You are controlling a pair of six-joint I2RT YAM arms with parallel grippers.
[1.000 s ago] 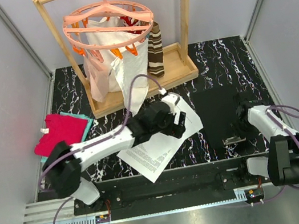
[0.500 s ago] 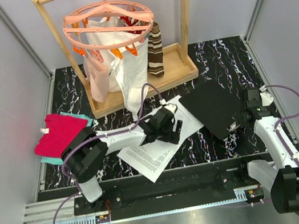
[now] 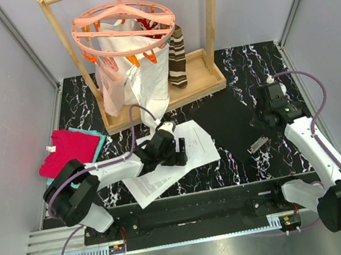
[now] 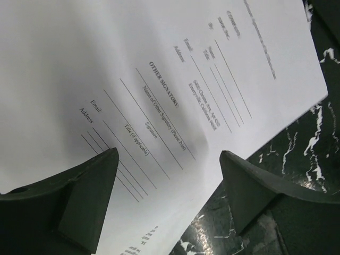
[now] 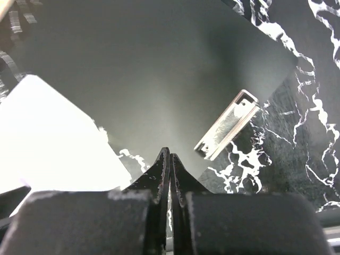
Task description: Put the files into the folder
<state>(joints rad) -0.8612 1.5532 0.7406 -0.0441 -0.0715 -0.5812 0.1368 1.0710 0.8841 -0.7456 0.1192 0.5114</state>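
The files (image 3: 164,168) are white printed sheets lying fanned on the black marble table, left of centre. They fill the left wrist view (image 4: 159,79) and show at the left of the right wrist view (image 5: 48,133). My left gripper (image 3: 175,148) is open, its jaws spread just above the top sheet's edge (image 4: 169,159). The folder (image 3: 232,123) lies flat, black side up, to the right of the files, and fills most of the right wrist view (image 5: 159,69). My right gripper (image 3: 266,114) is shut with nothing seen between its fingers, above the folder's right part (image 5: 170,154).
A silver metal clip (image 3: 258,145) lies at the folder's near right corner and shows in the right wrist view (image 5: 228,125). A wooden rack (image 3: 165,95) with a pink hanger ring and a white cloth bag stands at the back. Red-and-teal cloths (image 3: 69,152) lie at the left.
The folder, tilted up at its right edge half a second ago, now lies flat. My right gripper has moved back and up. My left gripper and the files have shifted left.
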